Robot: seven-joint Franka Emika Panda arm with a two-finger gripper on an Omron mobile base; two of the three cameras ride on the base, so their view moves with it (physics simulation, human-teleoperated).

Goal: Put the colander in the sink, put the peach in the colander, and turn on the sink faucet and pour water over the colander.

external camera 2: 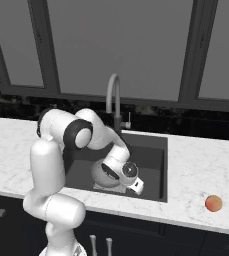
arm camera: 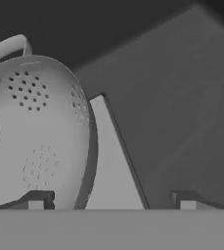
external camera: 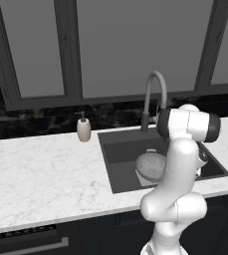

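Observation:
The colander [external camera: 150, 166] [external camera 2: 105, 174], a light-grey perforated bowl, lies tilted inside the dark sink [external camera: 120, 149] [external camera 2: 153, 150]. In the hand view the colander [arm camera: 35, 132] takes up the left side, one small handle at its upper left. My gripper [arm camera: 112, 201] is open: one fingertip stands in front of the bowl, the other out to the right over the sink floor, and the bowl's rim lies between them unclamped. The peach [external camera 2: 213, 203] rests on the counter right of the sink. The faucet [external camera: 154, 94] [external camera 2: 114, 100] arches over the basin's back edge.
A beige soap dispenser [external camera: 83, 128] stands on the white marble counter [external camera: 41, 174] left of the sink. A lighter grey square [arm camera: 111, 166] marks the sink bottom. Dark window frames run behind the counter. My arm bends down over the sink's front edge.

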